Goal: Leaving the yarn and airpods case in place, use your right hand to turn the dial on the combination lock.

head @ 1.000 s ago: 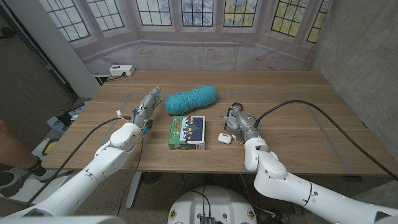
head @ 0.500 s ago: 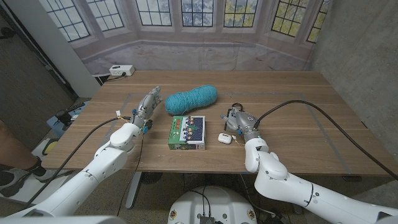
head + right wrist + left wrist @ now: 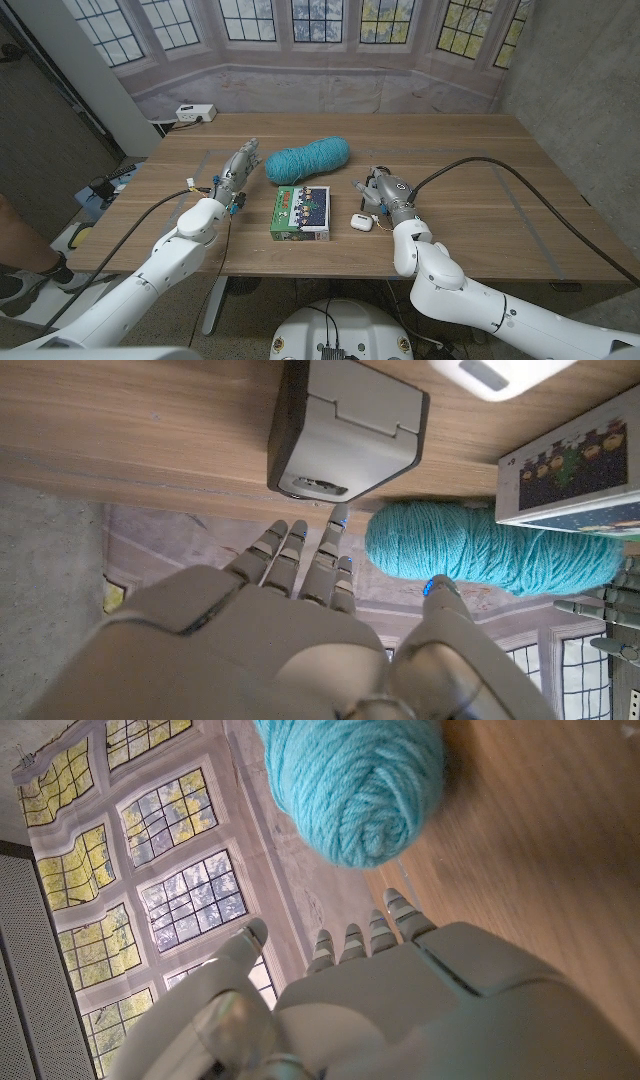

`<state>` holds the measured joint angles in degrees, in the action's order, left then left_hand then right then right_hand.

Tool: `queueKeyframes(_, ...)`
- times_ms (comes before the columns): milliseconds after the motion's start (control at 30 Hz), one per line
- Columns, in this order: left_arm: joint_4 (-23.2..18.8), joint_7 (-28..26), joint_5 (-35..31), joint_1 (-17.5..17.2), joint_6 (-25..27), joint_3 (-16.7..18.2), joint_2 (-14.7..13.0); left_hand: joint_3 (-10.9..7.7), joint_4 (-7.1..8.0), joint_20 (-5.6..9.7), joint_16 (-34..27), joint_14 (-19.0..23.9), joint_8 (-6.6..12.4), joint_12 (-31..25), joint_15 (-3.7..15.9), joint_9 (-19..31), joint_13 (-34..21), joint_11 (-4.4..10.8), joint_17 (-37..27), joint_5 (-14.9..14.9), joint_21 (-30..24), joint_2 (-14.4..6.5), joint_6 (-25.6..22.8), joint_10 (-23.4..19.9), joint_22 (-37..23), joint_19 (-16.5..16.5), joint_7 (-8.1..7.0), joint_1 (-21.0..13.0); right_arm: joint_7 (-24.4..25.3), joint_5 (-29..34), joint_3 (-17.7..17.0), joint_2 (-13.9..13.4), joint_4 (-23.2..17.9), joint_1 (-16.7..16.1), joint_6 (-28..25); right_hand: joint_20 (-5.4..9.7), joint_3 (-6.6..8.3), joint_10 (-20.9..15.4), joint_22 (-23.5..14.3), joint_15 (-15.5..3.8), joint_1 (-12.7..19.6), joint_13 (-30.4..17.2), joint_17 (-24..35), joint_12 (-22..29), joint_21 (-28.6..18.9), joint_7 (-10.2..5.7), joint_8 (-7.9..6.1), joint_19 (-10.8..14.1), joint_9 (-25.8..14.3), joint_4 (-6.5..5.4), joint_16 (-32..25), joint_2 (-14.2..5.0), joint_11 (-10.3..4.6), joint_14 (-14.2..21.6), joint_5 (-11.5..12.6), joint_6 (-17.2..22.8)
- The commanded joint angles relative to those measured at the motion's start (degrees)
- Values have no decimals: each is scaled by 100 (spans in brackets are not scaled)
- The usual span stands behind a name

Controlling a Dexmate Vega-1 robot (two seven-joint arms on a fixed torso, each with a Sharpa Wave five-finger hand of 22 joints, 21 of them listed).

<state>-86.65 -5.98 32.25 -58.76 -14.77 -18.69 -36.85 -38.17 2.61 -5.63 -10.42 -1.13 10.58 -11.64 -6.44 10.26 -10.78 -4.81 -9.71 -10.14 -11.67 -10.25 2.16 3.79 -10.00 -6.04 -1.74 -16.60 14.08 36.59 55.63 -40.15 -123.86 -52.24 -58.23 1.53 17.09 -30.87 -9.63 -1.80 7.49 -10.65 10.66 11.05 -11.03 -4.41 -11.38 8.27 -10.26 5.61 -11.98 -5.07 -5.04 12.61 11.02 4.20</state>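
Note:
The combination lock point(image 3: 345, 425) is a grey metal block lying on the wooden table, with its dial edge point(image 3: 312, 486) facing my right hand point(image 3: 290, 620). The fingertips point(image 3: 335, 520) reach up close to that edge, fingers apart, holding nothing. In the head view the right hand point(image 3: 378, 190) covers most of the lock point(image 3: 379, 172). The white airpods case point(image 3: 361, 221) lies just in front of the hand. The teal yarn point(image 3: 307, 158) sits at mid-table, and my left hand point(image 3: 238, 165) stands beside it with its fingers stretched out and empty.
A green picture box point(image 3: 301, 211) lies between the two hands, in front of the yarn. A white power strip point(image 3: 195, 113) sits at the table's back left corner. A black cable point(image 3: 500, 170) arcs over the right side. A person's leg point(image 3: 15, 240) shows at the left edge.
My right hand has risen slightly, its fingers open as before. Yarn, airpods case, box and left hand have not moved.

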Motion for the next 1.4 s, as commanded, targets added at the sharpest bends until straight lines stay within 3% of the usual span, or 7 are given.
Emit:
queueKeyframes(33,12,12,12,-20,-33,23,0,-45,21,-4,-1,36,9,-20,3,13,-17,-29,-23,3,20,-4,30,-43,-14,-41,-11,-83,-19,183,-56,39,-40,1,91,-12,33,-10,0,3,-43,-20,17,-15,11,-2,6,32,-21,14,25,5,-31,43,-18,74)
queueKeyframes(267,25,30,22,-24,-41,29,-6,-50,21,-8,1,37,21,-20,18,14,-17,-31,-22,2,20,-3,-4,-45,-14,-43,0,-85,-68,204,-131,45,-74,-46,117,56,46,-1,2,1,-39,-20,17,-19,16,-15,0,30,-21,23,23,4,-32,54,-19,102)
queueKeyframes(600,68,56,10,27,-50,2,21,-50,24,-5,5,28,39,-25,6,14,-18,-32,-21,3,22,-1,-70,-59,-14,-39,17,-84,-24,310,-228,29,-118,-127,265,-7,69,224,6,-2,-35,-27,16,-83,-13,-45,-14,149,-21,37,17,2,-6,90,-20,176)
queueKeyframes(1400,-149,-213,-55,-87,43,12,60,-48,64,-3,2,27,39,-22,10,15,-18,-37,-29,8,25,14,-111,-59,-14,-35,18,-51,257,-120,-792,204,176,-230,1013,-51,108,555,7,-54,-36,-39,17,-107,-5,-137,-39,223,-28,58,41,4,58,64,-24,318)
